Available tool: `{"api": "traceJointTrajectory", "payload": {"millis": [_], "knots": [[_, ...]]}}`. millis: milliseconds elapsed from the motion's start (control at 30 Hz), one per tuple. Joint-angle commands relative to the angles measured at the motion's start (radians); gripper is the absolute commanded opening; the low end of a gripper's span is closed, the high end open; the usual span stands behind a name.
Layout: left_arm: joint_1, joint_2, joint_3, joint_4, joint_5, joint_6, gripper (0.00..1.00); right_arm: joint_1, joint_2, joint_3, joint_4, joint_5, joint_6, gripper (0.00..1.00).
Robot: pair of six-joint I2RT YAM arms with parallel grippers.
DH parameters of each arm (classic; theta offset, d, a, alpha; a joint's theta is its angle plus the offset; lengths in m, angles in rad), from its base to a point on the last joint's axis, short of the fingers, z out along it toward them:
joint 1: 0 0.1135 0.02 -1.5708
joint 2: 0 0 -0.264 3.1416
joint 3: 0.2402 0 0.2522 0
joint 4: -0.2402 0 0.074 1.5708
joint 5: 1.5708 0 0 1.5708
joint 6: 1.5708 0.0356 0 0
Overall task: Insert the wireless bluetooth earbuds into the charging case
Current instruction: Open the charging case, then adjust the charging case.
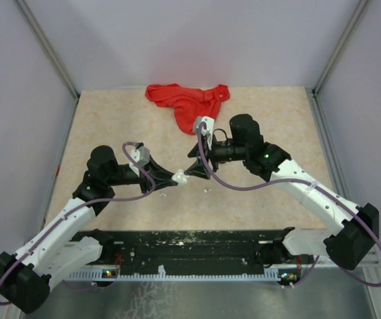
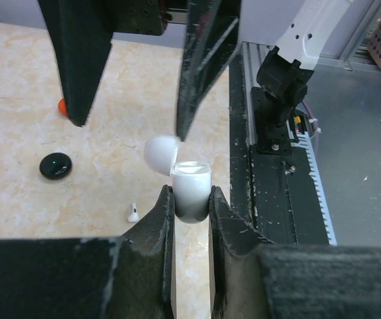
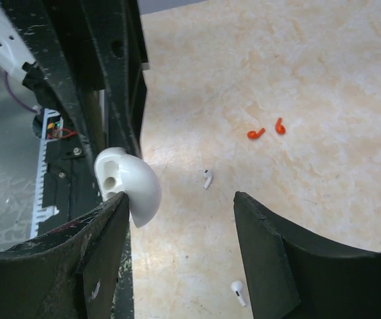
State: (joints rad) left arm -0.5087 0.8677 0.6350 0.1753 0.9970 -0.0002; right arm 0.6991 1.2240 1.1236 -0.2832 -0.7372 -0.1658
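The left gripper (image 2: 191,199) is clamped on the body of a white charging case (image 2: 191,185), one finger on each side of it. The case is held off the table (image 3: 323,66) with its rounded lid (image 2: 160,154) flipped open. On the tabletop under that gripper, just off the fingertip on the side away from the black rail (image 2: 240,153), lies a white earbud (image 2: 133,213), stem and all. Farther ahead of the fingers on that same side sits a round black case (image 2: 56,165), closed. Beyond it a small orange-red thing (image 2: 62,105) peeks out from behind a black finger (I can't tell what it is).

The right gripper (image 3: 180,199) comes in opposite, nose to nose with the left one, its jaws standing apart with nothing between them. The open lid sits right at the tip of its finger nearer the rail; whether it touches I cannot tell. Out past the fingertips one of the two white earbuds (image 3: 207,178) lies on the table, and the second lies closer in, under the gap near the other finger. Farther out beyond that finger lie the two red earbuds (image 3: 255,133), close together.

Behind the right gripper, well apart at the back of the table, a red cloth (image 1: 187,100) lies crumpled.
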Motion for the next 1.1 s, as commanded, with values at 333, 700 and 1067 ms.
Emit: {"api": "traceJointTrajectory", "payload": {"millis": [333, 700, 1067], "knots": [[-0.007, -0.007, 0.012, 0.006, -0.085, -0.018, 0.01, -0.017, -0.078, -0.033, 0.136, 0.062, 0.055, 0.63], [-0.007, -0.028, -0.017, 0.076, -0.053, -0.044, 0.01, -0.016, -0.051, -0.059, 0.202, -0.021, 0.096, 0.61], [-0.005, -0.032, -0.027, 0.113, -0.021, -0.066, 0.01, -0.011, -0.001, -0.071, 0.266, -0.106, 0.135, 0.54]]}}
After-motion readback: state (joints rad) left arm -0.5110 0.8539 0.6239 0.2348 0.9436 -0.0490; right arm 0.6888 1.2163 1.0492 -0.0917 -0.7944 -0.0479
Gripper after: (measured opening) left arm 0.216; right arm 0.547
